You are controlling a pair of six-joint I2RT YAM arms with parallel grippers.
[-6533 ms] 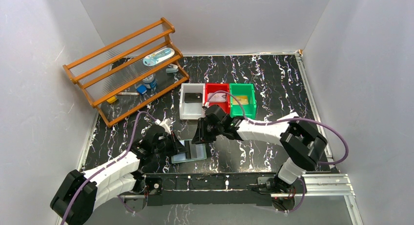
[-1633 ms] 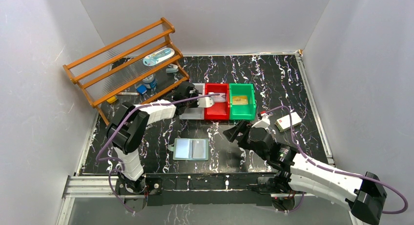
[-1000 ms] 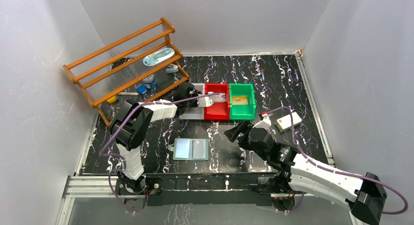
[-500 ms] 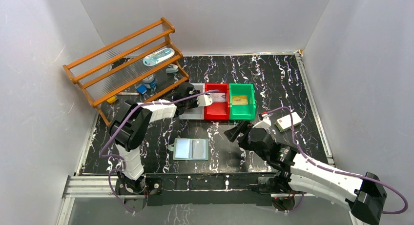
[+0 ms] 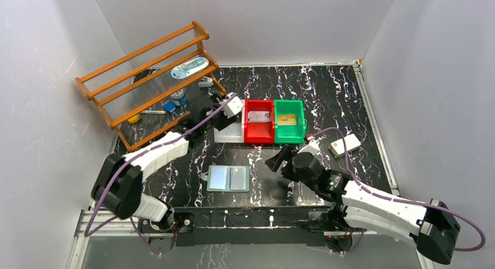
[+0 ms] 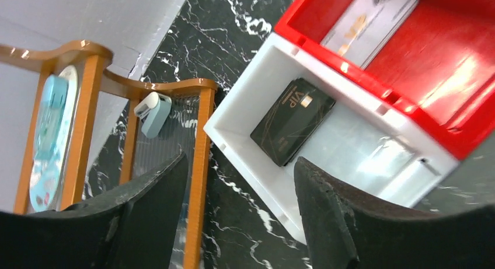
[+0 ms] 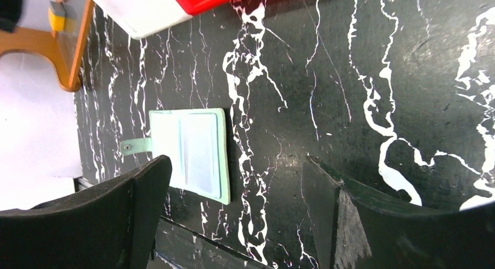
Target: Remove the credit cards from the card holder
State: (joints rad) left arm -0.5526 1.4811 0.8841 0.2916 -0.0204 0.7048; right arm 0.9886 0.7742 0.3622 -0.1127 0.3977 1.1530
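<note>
The card holder [image 5: 229, 178] lies spread open near the table's front, its pale glossy pockets up; in the right wrist view the card holder [image 7: 190, 152] lies to the left. A dark credit card [image 6: 292, 129] lies in the white bin [image 6: 245, 158]. A pale card [image 5: 257, 116] lies in the red bin [image 5: 259, 135], and a yellowish one [image 5: 286, 119] in the green bin [image 5: 297, 135]. My left gripper [image 5: 227, 118] hovers open over the white bin's left side, holding nothing. My right gripper [image 5: 279, 162] is open and empty, right of the holder.
A wooden rack [image 5: 152, 85] with small items stands at the back left, close to my left arm. A white box with a red mark [image 5: 343, 145] lies to the right. Grey walls enclose the table on three sides.
My left gripper has opened and risen over the white bin, beside the red bin, where the pale card now lies. The right arm has shifted only slightly.
</note>
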